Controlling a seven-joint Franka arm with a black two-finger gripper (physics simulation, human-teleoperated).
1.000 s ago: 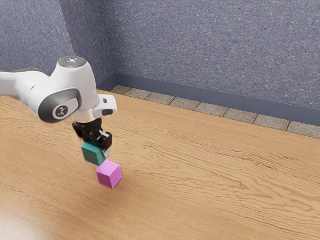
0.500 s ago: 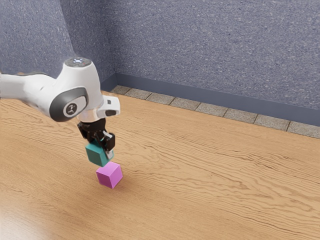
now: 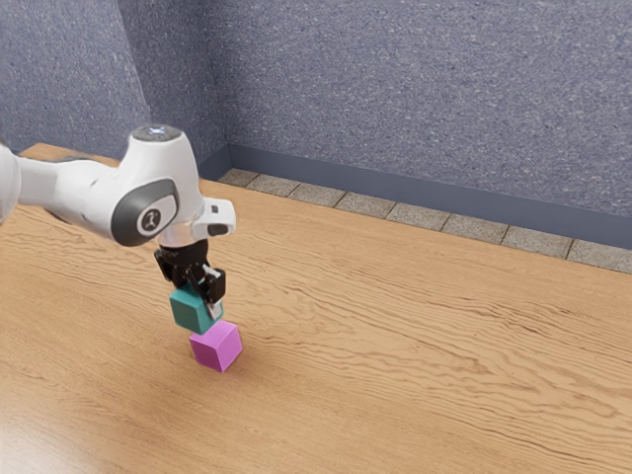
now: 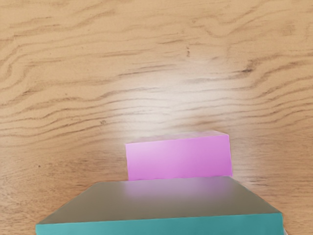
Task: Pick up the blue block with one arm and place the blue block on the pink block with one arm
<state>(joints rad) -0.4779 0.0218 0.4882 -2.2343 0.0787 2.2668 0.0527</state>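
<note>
1. Wood-grain table (image 3: 415, 326) fills the foreground of the exterior view. Behind it stands a speckled grey-blue wall (image 3: 415, 89), with a dark baseboard and a strip of stone tiles (image 3: 425, 215) along the table's far edge.
2. Exterior view: white arm (image 3: 89, 193) enters from the exterior view's left, hand pointing down at the table.
3. Exterior view: black gripper (image 3: 200, 293) has its fingers drawn in on the teal block (image 3: 192, 313), one finger on each of two opposite sides. The block sits directly beneath the hand, clear of the table.
4. Exterior view: pink block (image 3: 217, 346) rests on the table right under the teal block, offset slightly toward the exterior view's right. The teal block's lower edge meets the pink block's top. Whether they touch or a thin gap remains, I cannot tell.
5. Wrist view: teal block (image 4: 161, 208) looms large and blurred just under the hand. The pink block (image 4: 178, 157) shows just past it, partly covered by it.
6. Wrist view: a pale patch of glare lies on the table (image 4: 146, 63) beside the pink block.
</note>
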